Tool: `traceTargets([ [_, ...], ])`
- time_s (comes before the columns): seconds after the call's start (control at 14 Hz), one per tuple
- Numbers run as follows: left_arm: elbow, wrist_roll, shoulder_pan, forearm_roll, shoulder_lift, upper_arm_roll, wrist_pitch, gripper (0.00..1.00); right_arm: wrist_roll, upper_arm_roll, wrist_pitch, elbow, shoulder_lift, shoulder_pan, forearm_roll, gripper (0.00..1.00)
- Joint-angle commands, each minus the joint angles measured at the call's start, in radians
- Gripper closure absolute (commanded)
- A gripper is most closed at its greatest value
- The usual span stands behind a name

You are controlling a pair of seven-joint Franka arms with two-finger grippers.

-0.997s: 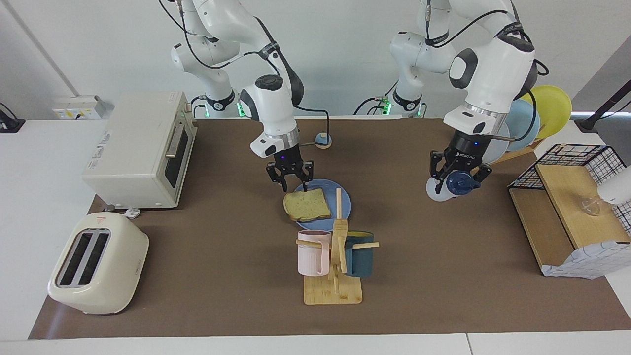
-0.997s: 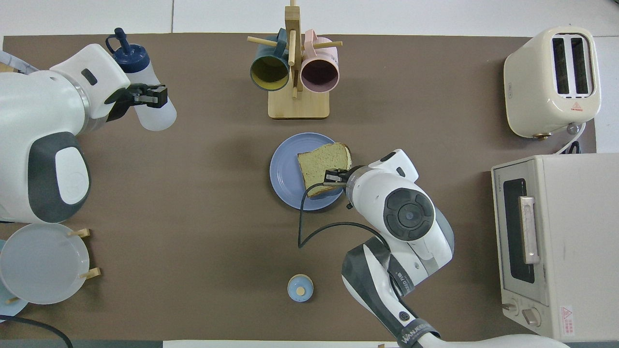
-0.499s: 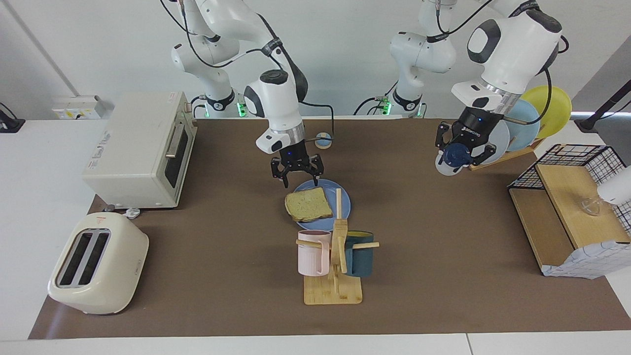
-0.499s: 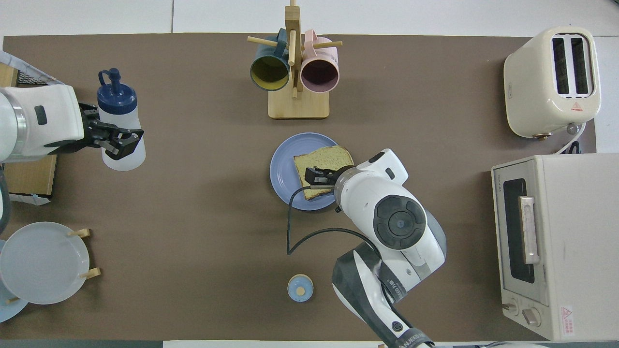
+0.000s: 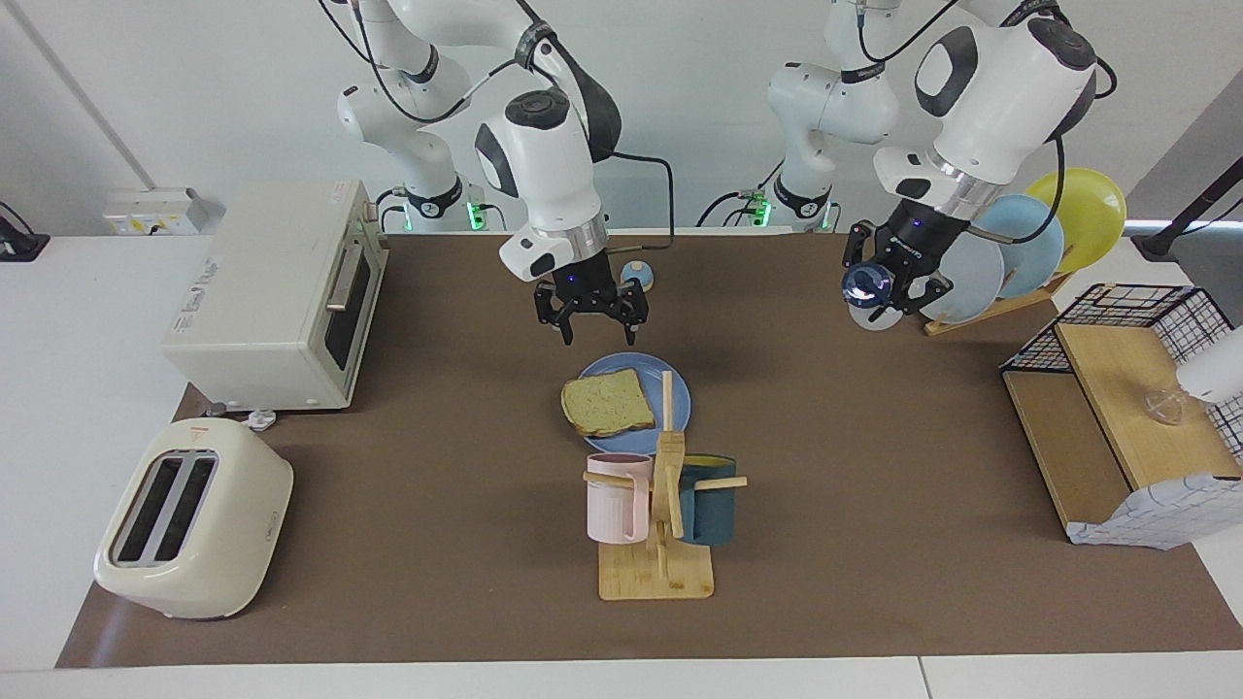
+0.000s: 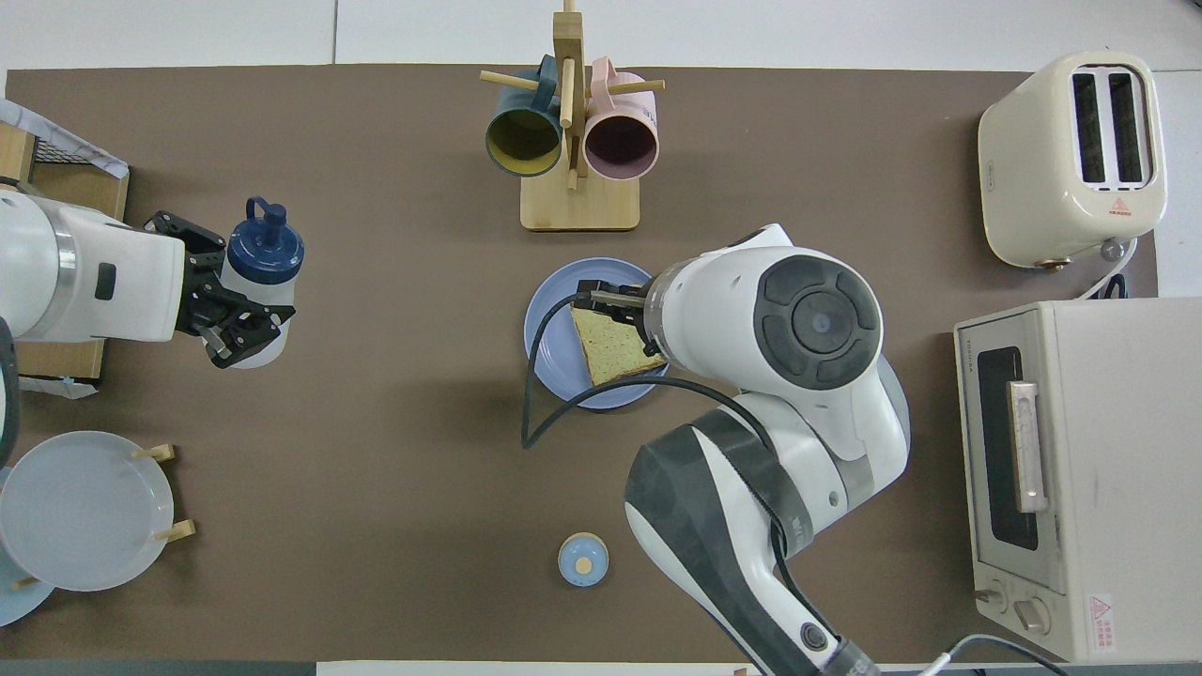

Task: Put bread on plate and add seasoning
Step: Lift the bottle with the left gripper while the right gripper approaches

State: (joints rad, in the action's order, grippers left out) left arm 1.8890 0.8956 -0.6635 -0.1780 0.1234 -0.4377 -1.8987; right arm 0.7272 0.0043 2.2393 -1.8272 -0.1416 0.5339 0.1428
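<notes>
**Toast on the plate, bottle in the air**

The square slice of toast with a pale tan crumb and darker crust [image 5: 607, 402] lies flat on the round medium-blue plate [image 5: 679, 393], which sits on the brown table mat just nearer to the robots than the wooden mug tree [image 5: 660, 505] with its pink and dark teal mugs.

The right gripper [image 5: 592, 335] hangs in the air with its jaws spread wide and nothing between them. The facing view shows clear air below its fingertips, with the plate's robot-side rim under them. In the overhead view the same gripper [image 6: 601, 291] and its bulky white wrist cover one side of the toast and plate, so contact cannot be read there.

The left gripper [image 5: 884, 291] is clamped on the small translucent white squeeze bottle with a dark navy cap [image 5: 867, 287], held aloft over the mat toward the left arm's end of the table, well apart from the plate. In the facing view the bottle is mostly hidden by the fingers and its cap points toward the camera, in front of pale plates standing in a wooden rack [image 5: 1000, 260]. The overhead view shows more: the bottle [image 6: 258, 282] tilted, the cap with its loop above the jaws and the pale body passing between them.
</notes>
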Motion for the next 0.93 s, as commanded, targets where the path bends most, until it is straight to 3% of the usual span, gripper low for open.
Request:
traceTargets([
  [0.0,0.002,0.043,-0.01,0.011,0.028,0.013,0.062,1.0,-0.031,0.006,-0.055,0.064,-0.03,-0.028,0.09,0.0],
  [0.43,0.009,0.165,-0.011,0.058,0.036,0.097,0.104,1.0,-0.091,0.005,-0.322,0.255,-0.024,-0.089,0.262,0.0],
  [0.71,0.015,0.233,-0.013,0.058,0.042,0.118,0.116,1.0,-0.091,0.008,-0.331,0.256,0.065,-0.088,0.331,0.0],
  [0.85,0.024,0.236,-0.013,0.058,0.051,0.132,0.121,1.0,-0.085,0.01,-0.34,0.294,0.06,-0.081,0.334,0.0],
])
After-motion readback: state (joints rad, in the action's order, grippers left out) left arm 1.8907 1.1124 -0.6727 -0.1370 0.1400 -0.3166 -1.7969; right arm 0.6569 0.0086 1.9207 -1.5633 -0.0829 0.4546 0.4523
